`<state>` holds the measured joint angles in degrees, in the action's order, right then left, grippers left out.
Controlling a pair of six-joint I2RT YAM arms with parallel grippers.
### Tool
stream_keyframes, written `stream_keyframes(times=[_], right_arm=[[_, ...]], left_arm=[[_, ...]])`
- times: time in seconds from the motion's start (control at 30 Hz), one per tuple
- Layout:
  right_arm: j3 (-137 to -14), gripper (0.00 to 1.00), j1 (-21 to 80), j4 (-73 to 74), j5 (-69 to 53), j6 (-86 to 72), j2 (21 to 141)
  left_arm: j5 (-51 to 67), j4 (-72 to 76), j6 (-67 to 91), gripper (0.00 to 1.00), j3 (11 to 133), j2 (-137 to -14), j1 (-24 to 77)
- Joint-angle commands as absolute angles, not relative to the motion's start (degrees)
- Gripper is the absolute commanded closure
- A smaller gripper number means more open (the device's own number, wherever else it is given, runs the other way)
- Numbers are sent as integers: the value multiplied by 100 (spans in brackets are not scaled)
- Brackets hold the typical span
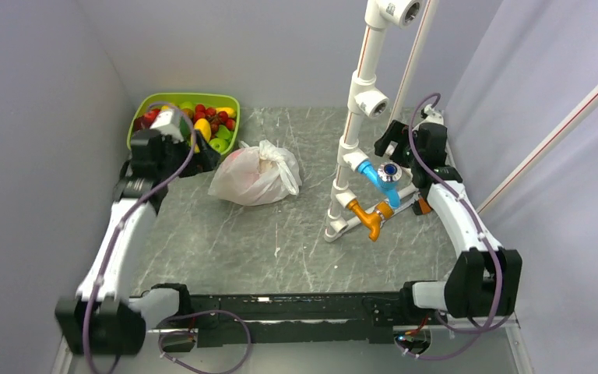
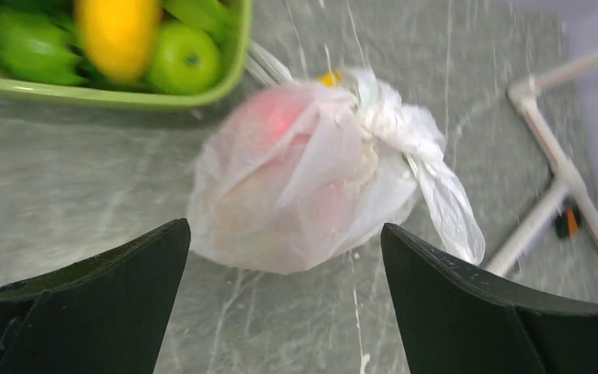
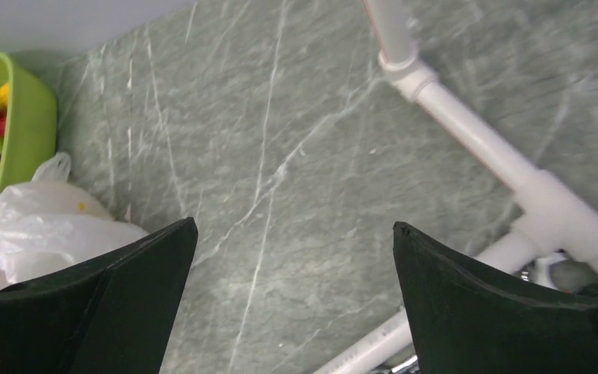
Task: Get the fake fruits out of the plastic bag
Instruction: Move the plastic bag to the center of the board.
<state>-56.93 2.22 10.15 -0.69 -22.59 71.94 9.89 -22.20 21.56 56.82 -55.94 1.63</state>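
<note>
The plastic bag (image 1: 255,173) lies tied beside the green tray (image 1: 187,97), fake fruits (image 2: 280,117) inside — my left gripper (image 2: 284,227) and right gripper (image 3: 294,226) gape empty, so I'm only approaching; next, pinch the knot (image 2: 374,101).

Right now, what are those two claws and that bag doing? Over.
Left gripper open, facing the plastic bag. Right gripper open, empty. Bag tied shut, red fruit inside. White pipe frame stands between right gripper and bag.

A grey-green table (image 1: 280,234) veined with white sits inside plain pale grey walls: a back wall (image 1: 265,47), a left wall (image 1: 23,156) and a right wall (image 1: 568,195). The light is soft and even.
</note>
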Motion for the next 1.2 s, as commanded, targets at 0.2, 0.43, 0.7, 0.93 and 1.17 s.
stream_keyframes(times=[0.2,0.43,0.7,0.93,1.17], right_arm=[[-6008,0,26,53,-2374,-2671,8237],[-6193,0,26,-347,-3157,-2834,8895],[-6072,0,26,-885,-3638,-3168,9201],[-6243,0,311,-743,-3427,-3033,9328],[-6871,0,754,-573,-3237,-2997,9681]], left_arm=[[1738,-3050,574,1,7990,-8835,1366],[815,-3684,-227,7,9221,-10237,1786],[320,-3497,-459,29,8828,-10236,2109],[541,-3518,-387,61,8869,-10297,2344],[866,-2880,-262,89,8398,-9955,2556]])
